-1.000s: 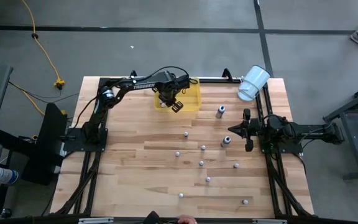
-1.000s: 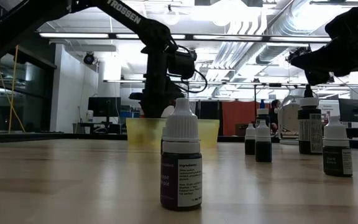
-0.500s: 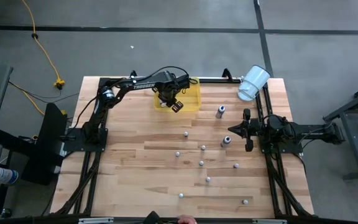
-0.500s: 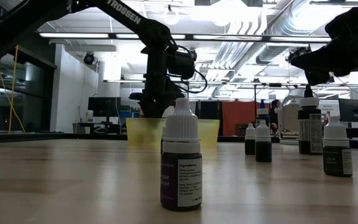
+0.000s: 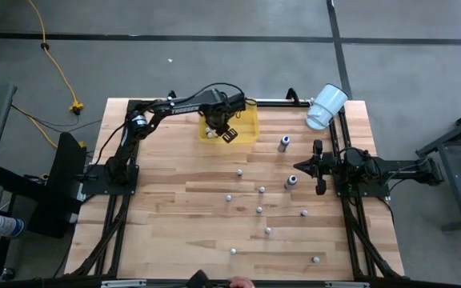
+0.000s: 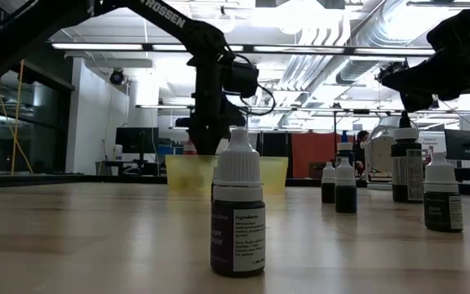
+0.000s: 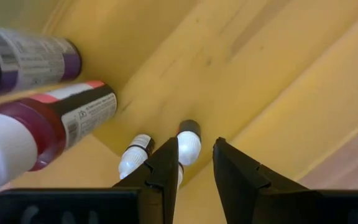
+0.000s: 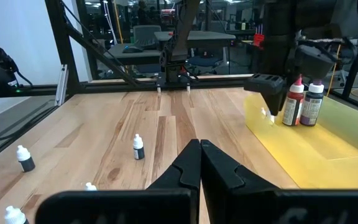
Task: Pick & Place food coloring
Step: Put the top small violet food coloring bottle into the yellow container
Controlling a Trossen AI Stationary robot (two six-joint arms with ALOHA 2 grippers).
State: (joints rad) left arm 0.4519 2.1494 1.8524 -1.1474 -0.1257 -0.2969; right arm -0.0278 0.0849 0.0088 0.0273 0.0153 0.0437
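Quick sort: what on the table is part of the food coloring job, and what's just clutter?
Job:
food coloring bottles scattered on the table
bottles already in the yellow tray
left gripper over the tray, open
right gripper, waiting, shut

Lying about:
white cup on its side at the table's corner

We find the yellow tray [image 5: 242, 128] crowded: the left gripper [image 7: 196, 163] sits inside it, jaws slightly apart, with two small bottles [image 7: 189, 142] just ahead and a red bottle [image 7: 55, 121] and a purple-labelled bottle [image 7: 27, 59] close beside. Across the middle of the worktop [image 5: 166, 224], scattered food coloring bottles [image 5: 261, 190] stand well apart, leaving wide lanes between them. The left half lies bare. The right gripper [image 5: 319, 167] waits at the right edge, beside two larger bottles [image 5: 291, 181].
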